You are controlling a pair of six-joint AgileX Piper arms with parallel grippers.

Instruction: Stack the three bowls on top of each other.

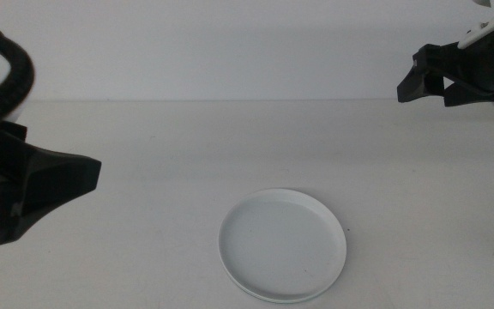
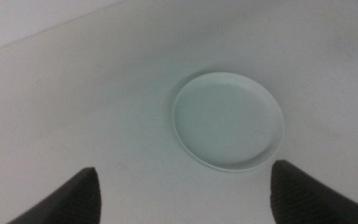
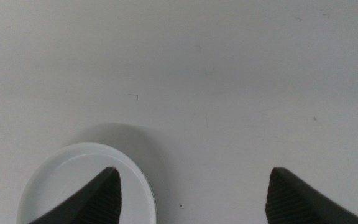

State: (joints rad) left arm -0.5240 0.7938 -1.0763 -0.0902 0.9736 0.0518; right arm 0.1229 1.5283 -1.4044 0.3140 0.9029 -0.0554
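One white bowl (image 1: pixel 283 245) lies on the table near the front centre, and a thin second rim peeks out under its near edge. No grey or mint green bowl shows as a separate dish. My left gripper (image 1: pixel 75 176) hovers at the left, well clear of the bowl, open and holding nothing. Its wrist view shows the bowl (image 2: pixel 229 121) ahead of the wide-apart jaws of the left gripper (image 2: pixel 185 168). Raised at the far right, my right gripper (image 1: pixel 423 90) is open and empty. In the right wrist view, the bowl (image 3: pixel 61 180) sits partly behind one jaw of the right gripper (image 3: pixel 192 171).
The white table (image 1: pixel 230 146) meets a pale back wall along a line across the top of the middle view. Nothing else lies on it.
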